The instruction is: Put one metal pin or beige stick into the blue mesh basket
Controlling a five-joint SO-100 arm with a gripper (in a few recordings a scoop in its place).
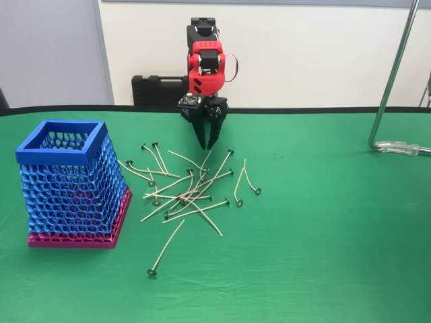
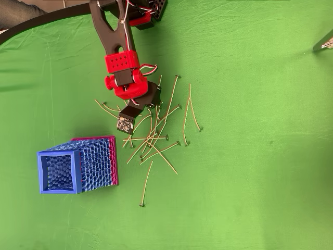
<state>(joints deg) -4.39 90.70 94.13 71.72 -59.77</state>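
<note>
Facing the hand (image 1: 205,144), black case (image 1: 159,90) behind.

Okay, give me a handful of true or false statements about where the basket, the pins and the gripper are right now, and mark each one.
1. The blue mesh basket stands upright on the green table. True.
2. In the fixed view the basket is to the right of the pile of pins. False: it stands to the left of the pile of pins.
3. The gripper hangs above the far edge of the pile, holding nothing. True.
4. One pin lies apart from the pile, nearer the camera in the fixed view. True.
5. The gripper is inside the basket. False: it is over the pins, clear of the basket.
6. The table cover is red. False: it is green.
</note>
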